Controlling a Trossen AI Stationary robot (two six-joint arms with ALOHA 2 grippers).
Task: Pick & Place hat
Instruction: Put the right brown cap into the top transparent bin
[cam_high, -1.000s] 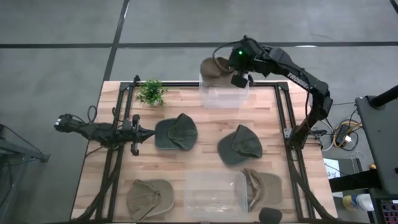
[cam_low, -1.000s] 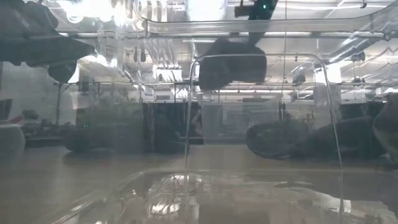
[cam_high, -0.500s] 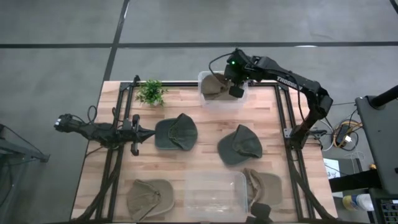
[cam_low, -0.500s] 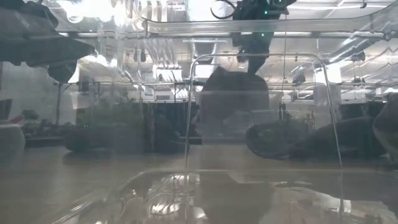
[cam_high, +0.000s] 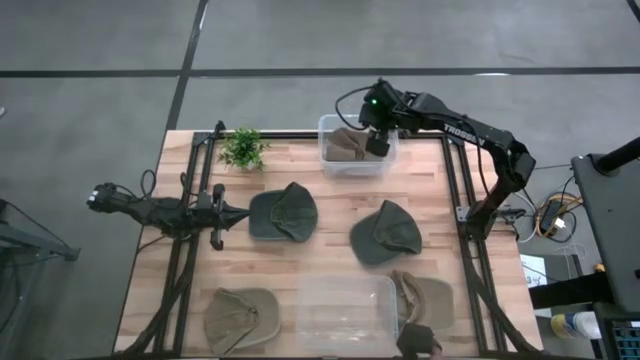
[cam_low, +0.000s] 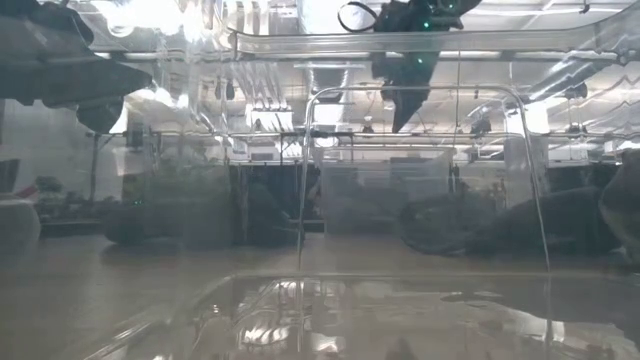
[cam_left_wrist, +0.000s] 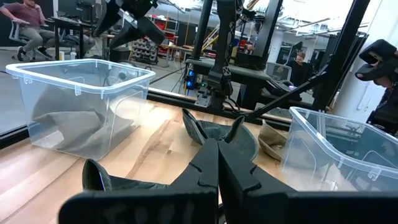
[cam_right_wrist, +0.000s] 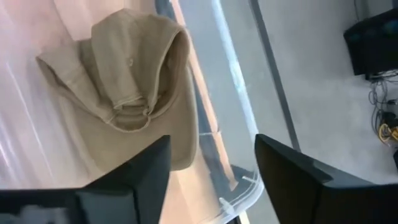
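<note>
A tan hat (cam_high: 345, 147) lies crumpled on the floor of the clear far bin (cam_high: 330, 167), also seen as the tan hat (cam_right_wrist: 134, 118) in the right wrist view. My right gripper (cam_high: 377, 140) hangs open above the bin's right part, fingers pointing down, nothing between them. It shows in the low view as the right gripper (cam_low: 405, 100). My left gripper (cam_high: 222, 212) rests shut at the table's left, just left of a green hat (cam_high: 283, 212).
A second green hat (cam_high: 386, 233) lies right of centre. Two tan hats (cam_high: 240, 317) (cam_high: 422, 298) flank a clear near bin (cam_high: 345, 310). A small plant (cam_high: 242, 148) stands at the far left. Black rails run along both table sides.
My right gripper has come down and toward the near edge over the far bin, carrying the tan hat, then opened and let go. The hat has dropped from below the fingers onto the bin's floor.
</note>
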